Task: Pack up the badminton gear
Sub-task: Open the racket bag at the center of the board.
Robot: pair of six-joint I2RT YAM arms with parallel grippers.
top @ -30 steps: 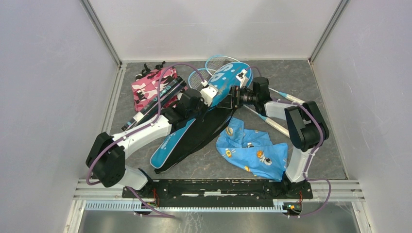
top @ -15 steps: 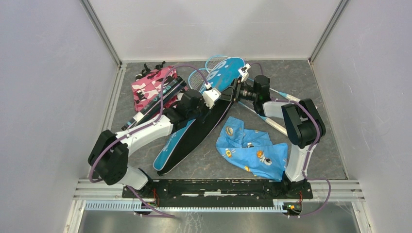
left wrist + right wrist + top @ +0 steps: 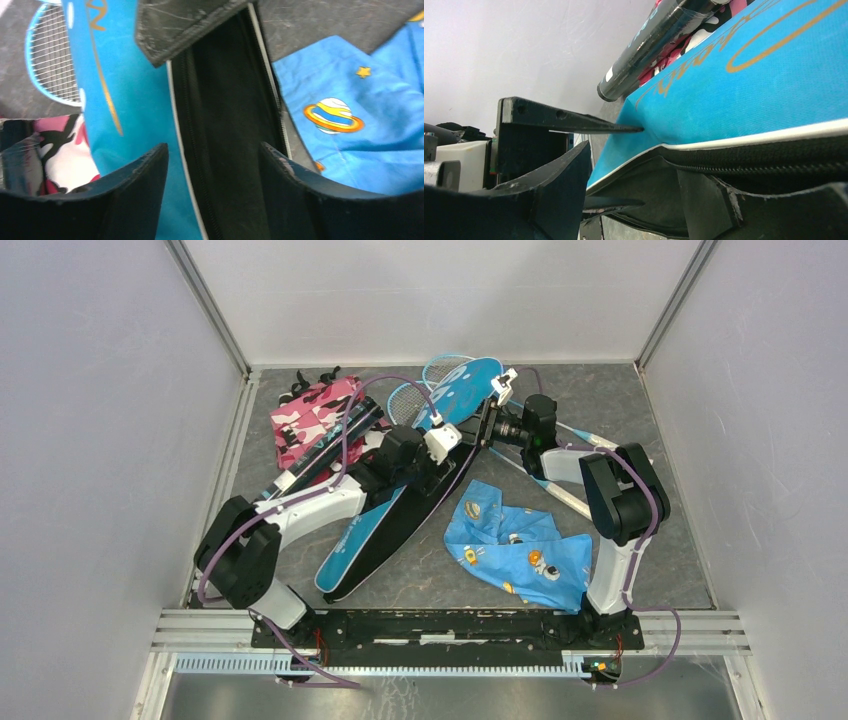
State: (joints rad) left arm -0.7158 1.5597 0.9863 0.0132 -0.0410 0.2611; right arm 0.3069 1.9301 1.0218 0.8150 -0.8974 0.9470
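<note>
The blue racquet-shaped cover [image 3: 395, 515] lies diagonally mid-table. Two light-blue racquets [image 3: 418, 392] poke out behind it, their white handles [image 3: 565, 498] to the right. My left gripper [image 3: 452, 462] [image 3: 212, 156] hangs open over the cover's black zip edge [image 3: 225, 125], touching nothing. My right gripper [image 3: 483, 430] [image 3: 636, 182] faces it, open, with the cover's black lining and zip edge [image 3: 754, 162] between its fingers. The black tube [image 3: 325, 445] [image 3: 659, 40] rests on the pink camouflage bag [image 3: 305, 420]. No shuttlecocks are in view.
A blue cartoon-print cloth [image 3: 520, 550] [image 3: 350, 110] lies crumpled right of the cover, close to my right arm's base. White walls enclose the grey table on three sides. The metal rail [image 3: 450, 625] runs along the near edge.
My left gripper went from shut to open and let go of the cover, shifting slightly right. The cover's head end shifted slightly left. My right jaws narrowed a little.
</note>
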